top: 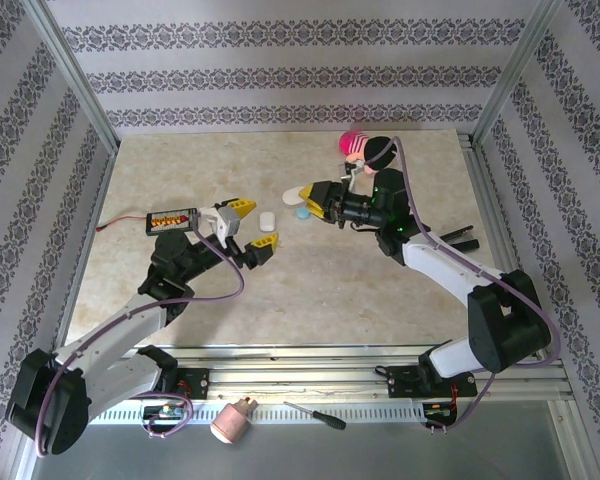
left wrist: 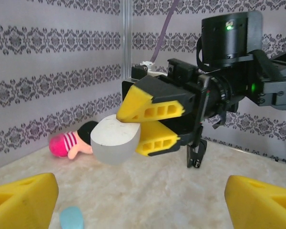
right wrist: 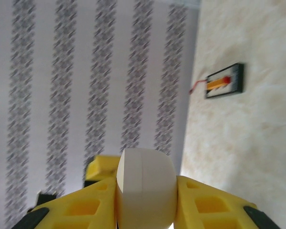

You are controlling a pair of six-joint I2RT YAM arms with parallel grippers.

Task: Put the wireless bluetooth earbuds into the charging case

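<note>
My right gripper (top: 306,196) is shut on a white pebble-shaped charging case (top: 291,190), holding it above the table's middle. In the left wrist view its yellow fingers (left wrist: 155,109) clamp the case (left wrist: 114,139) from above and below. The right wrist view has the case (right wrist: 145,188) squeezed between both pads of the gripper (right wrist: 145,183). My left gripper (top: 252,224) faces it, jaws spread wide with nothing in them (left wrist: 140,193). A light blue case (top: 302,212) (left wrist: 71,218) lies on the table under the white one. A white charging case lies on the table, seen from above between my left fingers.
A pink-striped doll (top: 365,148) (left wrist: 66,144) lies at the back. A small circuit board with a red wire (top: 172,218) (right wrist: 224,81) sits left of my left gripper. A screwdriver (top: 315,416) and a pink-white object (top: 232,422) lie below the front rail. Wallpapered walls close in three sides.
</note>
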